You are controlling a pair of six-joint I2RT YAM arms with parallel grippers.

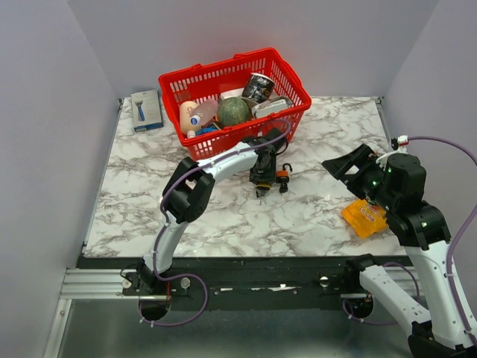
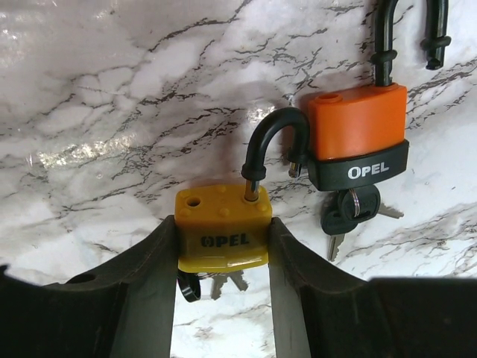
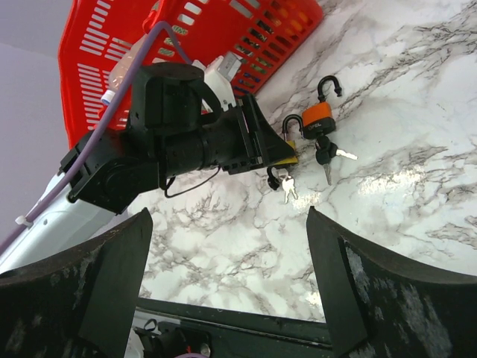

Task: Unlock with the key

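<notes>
- The fingers (image 2: 145, 291) of the left gripper (image 2: 221, 224) are about half spread and clamp the yellow padlock (image 2: 223, 240) by its two flanks. It lies on the marble table (image 1: 149, 201), just beside the orange padlock (image 2: 358, 134).
- The right gripper (image 3: 227, 246) hangs well apart from the orange padlock, its jaws wide with nothing between them.
- We judge the step in hand to be setting the yellow padlock down beside the orange one.
- The next move, as we read it, calls for the left gripper to open and let go of the yellow padlock. It would have to do so without knocking the key (image 2: 350, 209) that hangs below the orange padlock close by.
- The orange padlock's shackle looks sprung, its free end off the body, though the top of the hoop is cut off in the left wrist view.
- The yellow keyhole is hidden from view, so we cannot tell whether a key sits in it.
- The far leg of the yellow padlock's shackle is loose.
</notes>
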